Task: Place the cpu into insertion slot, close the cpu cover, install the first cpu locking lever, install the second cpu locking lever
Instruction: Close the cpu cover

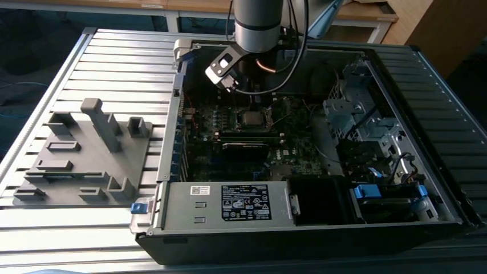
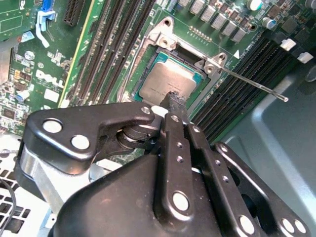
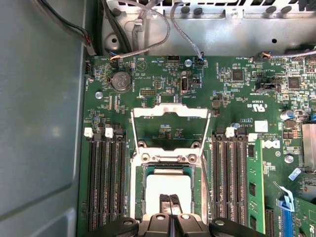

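The cpu (image 3: 168,185) lies flat in the insertion slot (image 3: 143,193), its dull silver face up; the second wrist view shows the cpu (image 2: 165,79) from another side. My gripper (image 3: 170,199) hangs just above the chip's near edge, fingers pressed together with nothing between them. In the second wrist view the gripper (image 2: 174,103) tip sits over the chip's edge. The cpu cover (image 3: 170,110) is swung open beyond the slot. A thin locking lever (image 2: 256,87) sticks out, unlatched. In the exterior view my arm (image 1: 255,28) reaches down into the case over the slot (image 1: 250,119).
Long black memory slots (image 3: 106,182) flank the socket on both sides, with a green memory stick (image 3: 253,187) fitted. Cables (image 3: 148,34) run along the case wall. A grey fixture (image 1: 84,154) lies on the table at the exterior view's left, and a power supply (image 1: 228,202) at the case front.
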